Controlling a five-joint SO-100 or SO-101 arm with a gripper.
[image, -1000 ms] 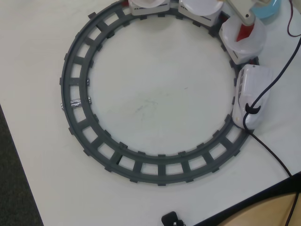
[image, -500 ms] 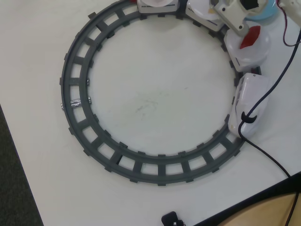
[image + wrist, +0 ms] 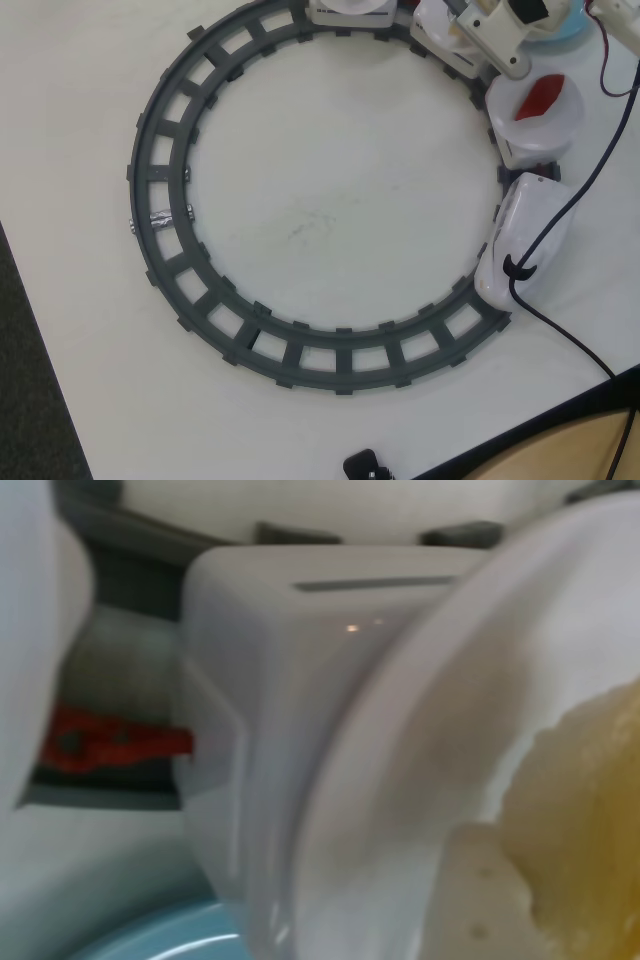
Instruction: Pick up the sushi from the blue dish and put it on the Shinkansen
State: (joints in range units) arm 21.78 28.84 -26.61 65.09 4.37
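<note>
At the lower right of the wrist view we see the sushi (image 3: 590,820), a blurred pale yellow lump lying against the inner curve of a white plate (image 3: 420,750) that sits on a white train car (image 3: 270,680); whether it rests on the plate or is held just above it, we cannot tell. A sliver of the blue dish (image 3: 160,945) shows along the bottom edge of that view, and a red coupling (image 3: 100,742) links the car to its neighbour at the left.

From overhead, we find the arm's white gripper (image 3: 495,35) at the top right, over the train cars, with the blue dish (image 3: 565,25) partly visible behind it at the frame's edge. We cannot tell from either view whether the jaws are spread or pinching the sushi.

Just below the arm, a plate-topped car carries a red piece (image 3: 540,97). The Shinkansen (image 3: 520,240) heads the train on the right side of the grey circular track (image 3: 160,200), its rounded nose pointing down the frame. A black cable (image 3: 575,195) drapes across its nose and trails off over the white counter (image 3: 330,210) toward the lower right.
</note>
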